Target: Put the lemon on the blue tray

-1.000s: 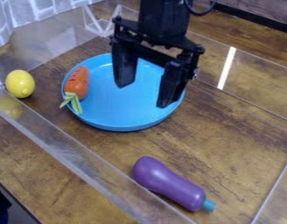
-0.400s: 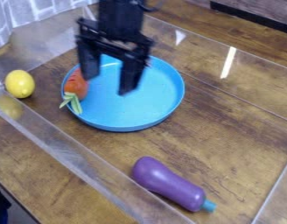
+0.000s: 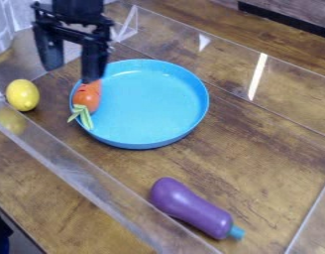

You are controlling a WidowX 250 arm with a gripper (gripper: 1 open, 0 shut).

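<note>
The lemon is small, bright yellow and egg-shaped, lying on the wooden table at the far left. To its right sits the round blue tray, with only a carrot inside it. My gripper hangs pointing down above the table between the lemon and the tray's left rim. Its two dark fingers stand wide apart and open, holding nothing. It is up and to the right of the lemon, not touching it.
An orange carrot with green leaves leans on the tray's left rim, just under my gripper. A purple eggplant lies at the front right. Clear plastic walls border the table at the front and left.
My gripper has swept left from above the middle of the blue tray to beyond its left rim, staying open. The lemon, carrot and eggplant have not moved.
</note>
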